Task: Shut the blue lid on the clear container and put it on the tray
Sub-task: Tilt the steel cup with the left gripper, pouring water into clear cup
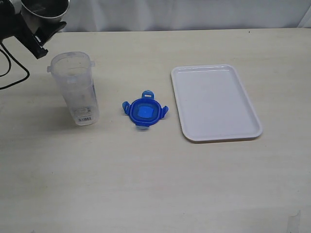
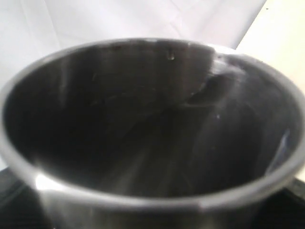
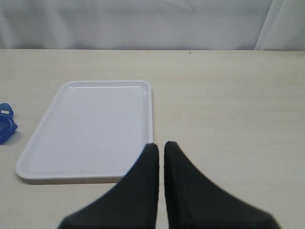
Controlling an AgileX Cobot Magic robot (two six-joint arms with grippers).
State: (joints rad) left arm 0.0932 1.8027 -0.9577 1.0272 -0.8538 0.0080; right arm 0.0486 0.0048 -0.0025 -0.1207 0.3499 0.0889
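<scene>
The tray (image 3: 90, 124) lies just ahead of the right jaws, which are pressed together and empty. The clear container (image 1: 75, 90) stands open beside the left jaws, clamped on a grey metal cup (image 1: 43, 7). The blue lid (image 1: 144, 111) lies left of the tray; best spread the right jaws wide and grip its rim squarely. Pale wood-grain desk (image 1: 146, 184); white curtain (image 1: 184, 14) behind.

metal cup (image 2: 143, 138): blurred, rim cropped
blue lid (image 3: 5, 126): cut off at edge
barcode sticker (image 1: 85, 118): too small to read

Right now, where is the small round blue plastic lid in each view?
Exterior view: the lid at centre, beside the flat white plastic tray.
Left wrist view: not in it.
Right wrist view: only its edge, at the border, beside the tray.
Shared landmark: the tray.
</scene>
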